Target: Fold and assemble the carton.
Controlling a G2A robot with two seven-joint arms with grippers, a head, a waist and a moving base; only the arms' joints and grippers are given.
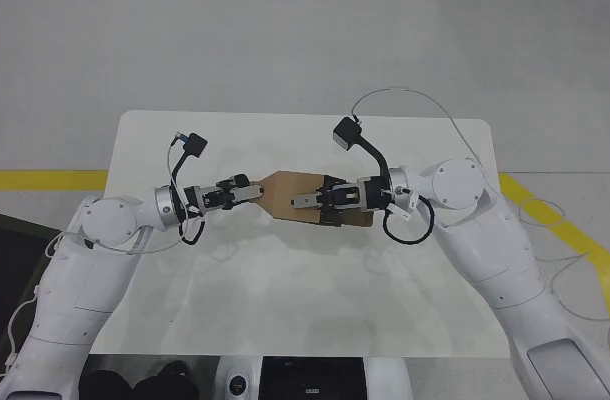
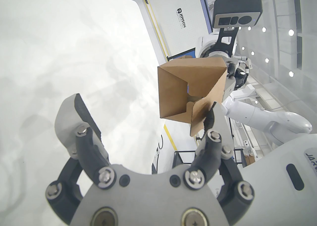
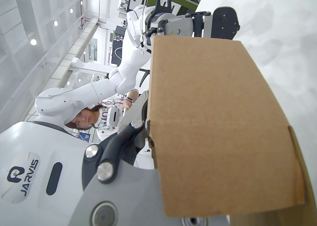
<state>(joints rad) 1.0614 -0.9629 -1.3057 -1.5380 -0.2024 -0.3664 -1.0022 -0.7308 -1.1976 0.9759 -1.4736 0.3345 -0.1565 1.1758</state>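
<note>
A brown carton (image 1: 285, 188) is held above the middle of the white table (image 1: 285, 300). My right gripper (image 1: 305, 199) is shut on one of its walls from the right; one of its fingers (image 3: 138, 110) lies along the carton (image 3: 218, 123), which hides the other. My left gripper (image 1: 247, 188) is open at the carton's left end. In the left wrist view the carton (image 2: 178, 93) shows its open end, and one finger (image 2: 212, 118) of the left gripper (image 2: 146, 104) touches a small flap there while the other stands clear.
The table carries nothing else, and its edges are well away from both grippers. Yellow floor tape (image 1: 35, 180) runs beside the table on the left and right.
</note>
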